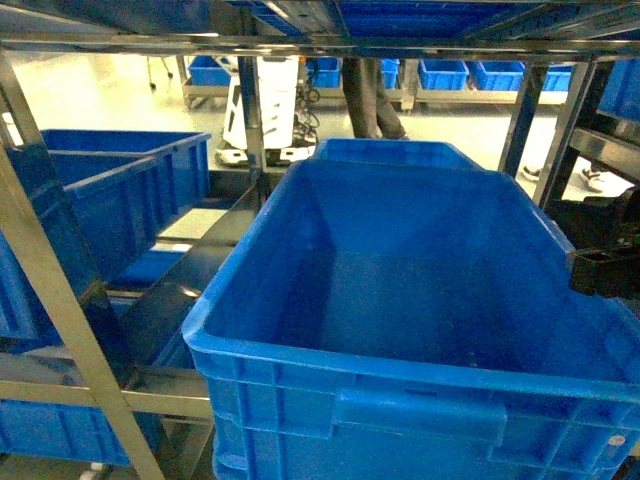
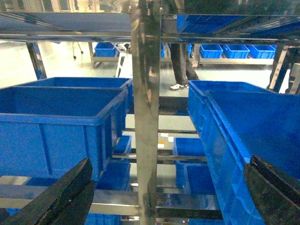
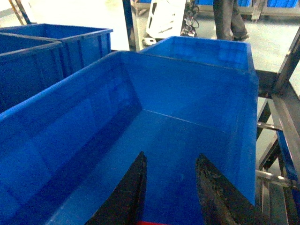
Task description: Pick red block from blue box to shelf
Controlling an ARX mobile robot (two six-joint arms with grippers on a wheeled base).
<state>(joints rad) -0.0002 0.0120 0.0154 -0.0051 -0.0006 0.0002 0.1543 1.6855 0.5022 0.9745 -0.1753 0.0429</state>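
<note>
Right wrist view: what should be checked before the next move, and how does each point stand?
1. Load in right pincer: cannot tell; only a red sliver shows between its fingers, at the bottom edge of the frame.
2. Space ahead of it: ok; the dark blue crate interior looks bare.
3. Left pincer free: ok; open, holding nothing.
4. Left pincer's path: not ok; a shelf upright stands directly ahead.
5. Free shelf tier for placing: cannot tell.

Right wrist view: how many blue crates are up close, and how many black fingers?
Blue crates: 4
Black fingers: 2
Total: 6
The bits of blue at the top edge are too cut off to count.
</note>
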